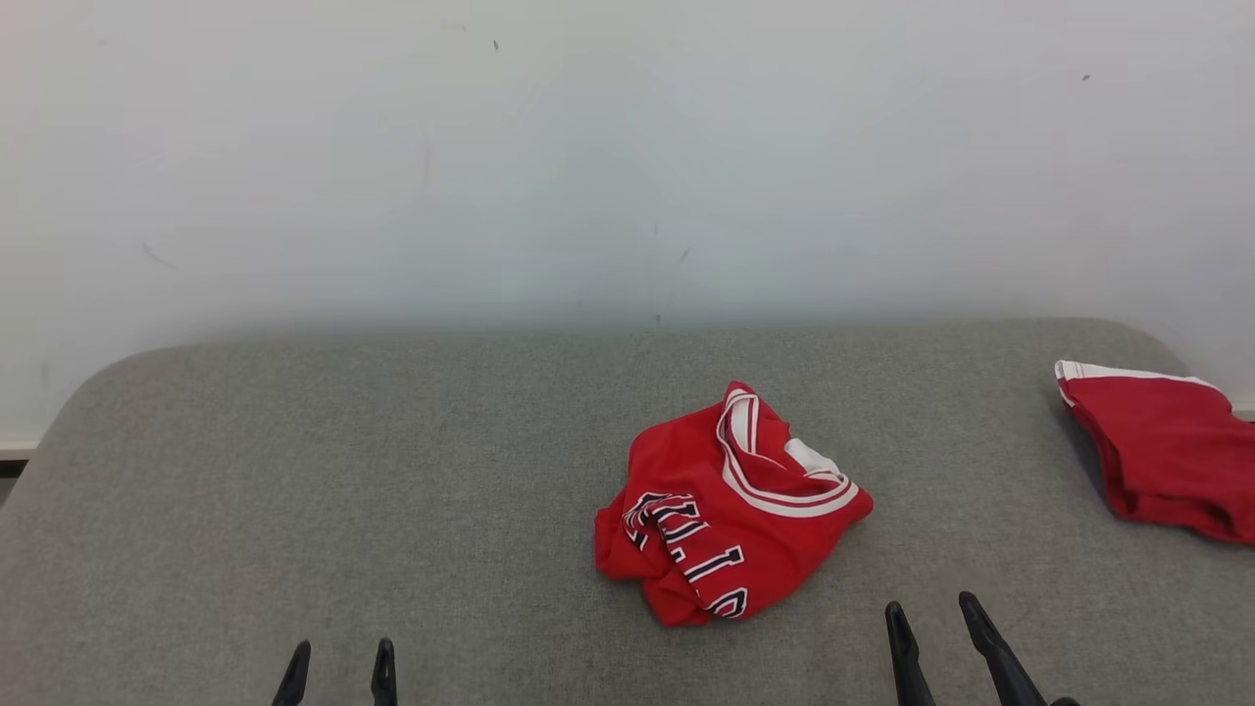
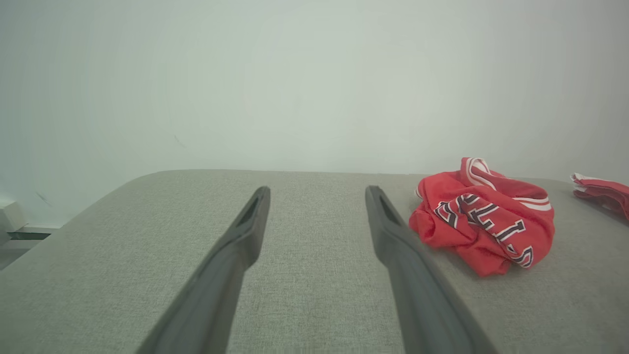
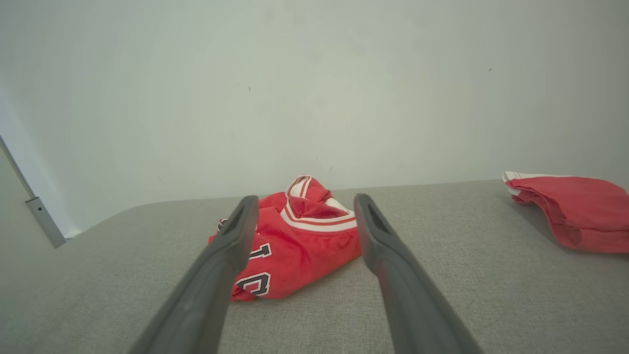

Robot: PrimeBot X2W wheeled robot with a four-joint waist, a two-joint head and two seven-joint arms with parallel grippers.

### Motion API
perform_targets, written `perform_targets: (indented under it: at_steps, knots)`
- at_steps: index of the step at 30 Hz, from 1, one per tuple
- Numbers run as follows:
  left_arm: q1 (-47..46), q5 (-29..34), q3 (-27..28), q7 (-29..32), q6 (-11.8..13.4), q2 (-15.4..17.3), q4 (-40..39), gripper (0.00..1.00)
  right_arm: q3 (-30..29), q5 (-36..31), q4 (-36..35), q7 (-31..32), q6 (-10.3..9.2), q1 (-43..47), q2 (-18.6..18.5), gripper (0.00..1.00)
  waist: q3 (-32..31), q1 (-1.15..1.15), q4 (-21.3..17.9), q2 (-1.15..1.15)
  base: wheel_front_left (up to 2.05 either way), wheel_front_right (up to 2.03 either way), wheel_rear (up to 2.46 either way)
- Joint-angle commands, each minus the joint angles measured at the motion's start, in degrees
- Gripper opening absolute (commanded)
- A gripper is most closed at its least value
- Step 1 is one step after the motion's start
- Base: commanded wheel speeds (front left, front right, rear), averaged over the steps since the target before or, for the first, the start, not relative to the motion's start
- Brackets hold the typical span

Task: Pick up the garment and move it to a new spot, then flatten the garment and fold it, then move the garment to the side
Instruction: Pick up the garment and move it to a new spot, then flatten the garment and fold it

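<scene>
Garment (image 1: 730, 510) crumpled at centre; second red cloth (image 1: 1167, 451) at three o'clock. Left gripper (image 1: 341, 649) at seven, right gripper (image 1: 931, 604) at five, both agape.

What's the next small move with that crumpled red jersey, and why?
Probably ease the right end effector forward and down onto the jersey. It lies bunched and untouched on the gray cushion; the right end effector is open and aimed at it, nearer than the left end effector.
</scene>
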Motion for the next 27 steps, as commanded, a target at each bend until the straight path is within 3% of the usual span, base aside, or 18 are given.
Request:
perform_targets:
  at_steps: [1,14,27]
  knots:
    - [1.54,1.54,0.61,-0.12,-0.35,-0.45,-0.46,1.0,0.08,-0.01,-0.34,-0.01,-0.14,1.08,0.19,1.0,-0.29,0.01,-0.28,0.0,0.0,0.0,0.0]
    - [2.6,4.01,2.31,-0.13,-1.42,-1.41,0.25,1.0,0.14,-0.37,0.05,-0.02,-0.14,1.53,-0.27,1.0,-0.82,0.01,-1.12,0.0,0.0,0.0,0.0]
    - [2.6,4.67,1.3,-0.13,-0.44,-1.47,-0.34,1.0,0.26,-0.44,0.63,-0.02,-0.14,1.61,-0.51,1.0,-0.83,0.01,-0.92,0.0,0.0,0.0,0.0]
